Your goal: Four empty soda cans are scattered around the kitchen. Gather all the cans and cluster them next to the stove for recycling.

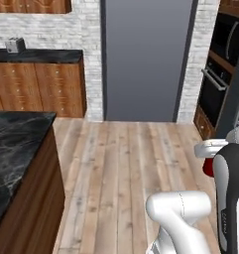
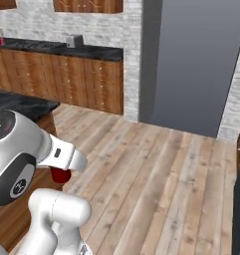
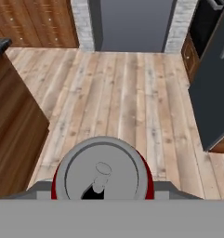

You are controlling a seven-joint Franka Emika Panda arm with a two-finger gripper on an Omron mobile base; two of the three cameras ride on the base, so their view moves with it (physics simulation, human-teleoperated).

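Hand view looks straight down on a red soda can (image 3: 103, 174), silvery top up, clamped in the tool (image 3: 103, 190) high above the wood plank floor (image 3: 118, 93); a black marble counter (image 1: 14, 149) stands to the left, a dark oven (image 1: 217, 84) right

White robot arm with dark joints

Rounded glossy white links (image 2: 57, 209); a grey-black joint cap (image 2: 4, 124) bearing a small white mark; a tall black segment edged in white (image 1: 230, 198), faint lettering on its side.
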